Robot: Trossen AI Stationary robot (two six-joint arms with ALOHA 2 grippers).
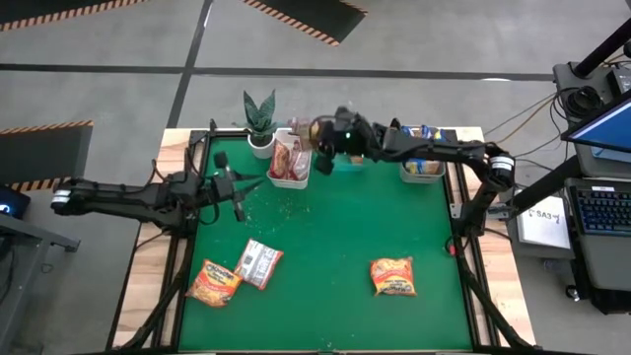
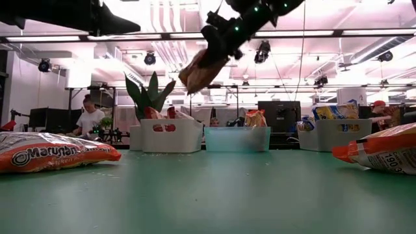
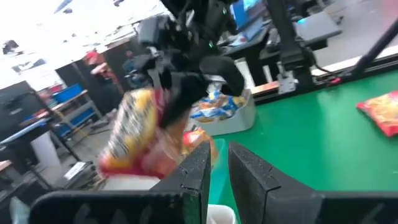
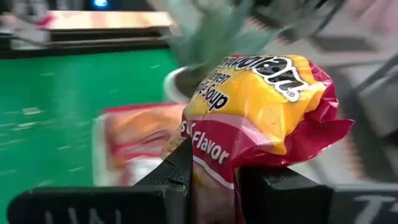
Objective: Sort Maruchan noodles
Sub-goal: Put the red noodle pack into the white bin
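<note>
Three noodle packets (image 1: 258, 264) are seen lying near the tabletop's (image 1: 325, 237) front edge in the high view; the right tool (image 1: 317, 138) is held above the bins at the back edge. From the right wrist, it is seen clamped on a yellow-red packet (image 4: 261, 106). From the left wrist, the left tool (image 3: 217, 168) is seen nearly closed, holding nothing.

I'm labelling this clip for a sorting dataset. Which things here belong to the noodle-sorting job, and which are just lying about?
Part of the job:
- noodle packet held by the right gripper above the bins
- loose packets on the mat: two at front left, one at front right
- white bin, teal bin, grey bin, holding sorted packets
- left gripper, waiting, empty

Just lying about:
- potted plant
- laptop
</note>
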